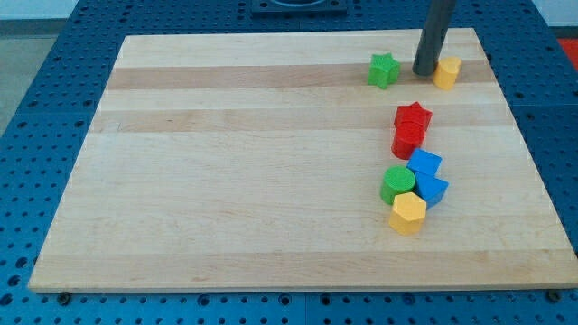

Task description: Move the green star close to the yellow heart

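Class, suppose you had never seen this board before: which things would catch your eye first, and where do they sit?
The dark rod drops in at the view's top right, my tip resting between the green star and the yellow heart. Below them, a tight cluster runs down the right side: red star, red block, two blue blocks, green cylinder and yellow hexagon.

Laboratory test bench. A pale wooden board point(271, 162) lies on a blue perforated table point(36, 108), its regular grid of mounting holes typical of a robotics or optics bench. A straight dark rod point(436, 36) descends from the view's top onto the board, where small coloured plastic blocks, among them a green star point(384, 69) and a yellow hexagonal block point(407, 212), serve as test objects.
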`<action>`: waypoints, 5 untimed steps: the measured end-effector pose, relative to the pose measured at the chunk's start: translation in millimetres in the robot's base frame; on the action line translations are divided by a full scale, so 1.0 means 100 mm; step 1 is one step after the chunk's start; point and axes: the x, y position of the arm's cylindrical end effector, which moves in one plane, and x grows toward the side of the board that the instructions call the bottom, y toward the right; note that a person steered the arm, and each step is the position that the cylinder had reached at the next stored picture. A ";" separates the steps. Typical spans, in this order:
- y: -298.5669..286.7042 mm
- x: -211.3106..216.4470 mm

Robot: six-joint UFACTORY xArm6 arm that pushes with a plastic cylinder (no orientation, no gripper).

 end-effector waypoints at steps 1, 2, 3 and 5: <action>-0.12 -0.01; -0.21 -0.33; -0.53 -0.56; -1.33 -0.56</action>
